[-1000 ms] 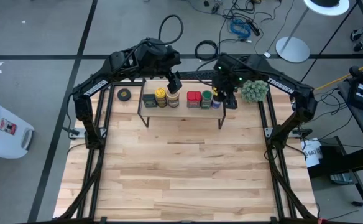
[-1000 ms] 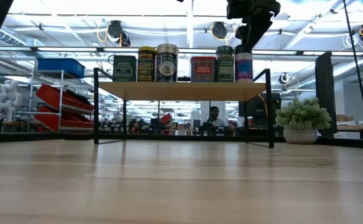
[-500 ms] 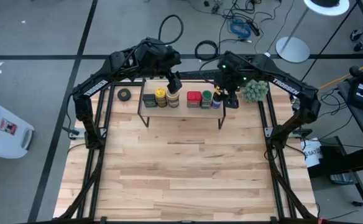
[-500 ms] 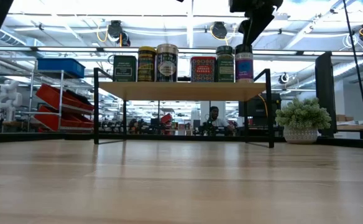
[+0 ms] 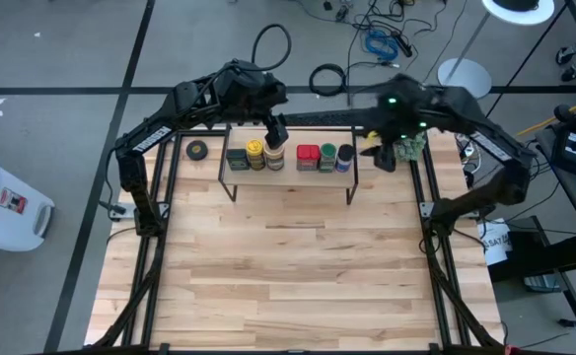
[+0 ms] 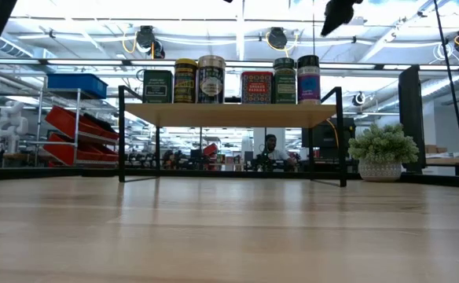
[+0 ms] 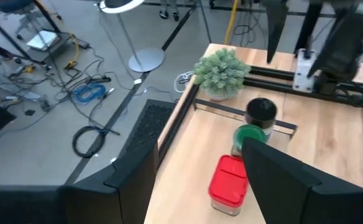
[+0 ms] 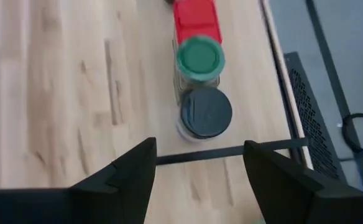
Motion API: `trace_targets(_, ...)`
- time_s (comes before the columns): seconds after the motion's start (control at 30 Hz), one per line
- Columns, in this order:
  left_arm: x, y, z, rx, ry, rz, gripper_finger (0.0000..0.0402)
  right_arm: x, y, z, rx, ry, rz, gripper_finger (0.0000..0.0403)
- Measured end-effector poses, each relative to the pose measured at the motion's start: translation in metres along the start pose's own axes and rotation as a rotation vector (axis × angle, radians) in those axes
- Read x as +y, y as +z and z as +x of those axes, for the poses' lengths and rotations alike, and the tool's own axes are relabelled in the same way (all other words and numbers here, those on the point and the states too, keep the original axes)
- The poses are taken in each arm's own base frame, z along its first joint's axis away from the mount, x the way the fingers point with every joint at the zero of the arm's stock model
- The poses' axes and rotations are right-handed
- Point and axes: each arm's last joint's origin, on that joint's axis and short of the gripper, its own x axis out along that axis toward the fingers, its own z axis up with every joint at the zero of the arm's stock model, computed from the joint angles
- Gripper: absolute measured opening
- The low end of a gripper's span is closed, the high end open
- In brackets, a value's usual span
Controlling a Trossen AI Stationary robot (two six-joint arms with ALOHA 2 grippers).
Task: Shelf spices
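Six spices [image 6: 231, 81] stand in a row on the shelf [image 6: 229, 115], plant ball [image 6: 383, 151] beside it.

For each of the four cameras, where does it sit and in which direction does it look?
High view: above the table, looking straight down; both dark arms show, left gripper over the light wooden shelf.
Low view: at table-top height, looking level at the shelf; only the right gripper shows.
Left wrist view: on the left arm, looking past its open fingers along the shelf.
Right wrist view: on the right arm, looking down past its open fingers.
Both wrist views share the green-lidded jar and red square tin.
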Motion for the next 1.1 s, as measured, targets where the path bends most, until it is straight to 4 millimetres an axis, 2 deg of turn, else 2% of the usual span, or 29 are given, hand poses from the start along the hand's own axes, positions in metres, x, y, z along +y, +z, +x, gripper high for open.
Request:
trace_targets(0.13, -0.001, 0.0, 0.0, -0.003, -0.037, 0.0, 0.0242, 0.01, -0.01, -0.028, -0.117, 0.059, 0.069, 0.0227)
trace_targets(0.27, -0.002, 0.0, 0.0, -0.006, -0.059, 0.0, 0.024, 0.017, -0.023, -0.052, -0.186, 0.056, 0.134, 0.0208)
trace_targets(0.37, -0.002, 0.0, 0.0, -0.007, -0.075, 0.0, 0.022, 0.022, -0.033, -0.067, -0.229, 0.051, 0.145, 0.0182)
trace_targets(0.47, -0.002, 0.0, 0.0, -0.007, -0.078, -0.002, 0.0184, 0.025, -0.04, -0.077, -0.259, 0.045, 0.138, 0.0148)
trace_targets(0.8, -0.002, 0.0, -0.006, -0.008, -0.078, -0.107, 0.0052, 0.026, -0.042, -0.08, -0.271, 0.034, 0.074, 0.0013)
trace_targets(0.93, -0.002, -0.004, -0.005, 0.044, -0.079, -0.151, 0.001, 0.026, -0.04, -0.078, -0.276, 0.03, 0.042, 0.0007)
trace_targets(1.1, -0.003, -0.01, -0.011, 0.103, -0.082, -0.176, 0.0008, 0.025, -0.035, -0.079, -0.317, 0.047, 0.052, 0.0001)
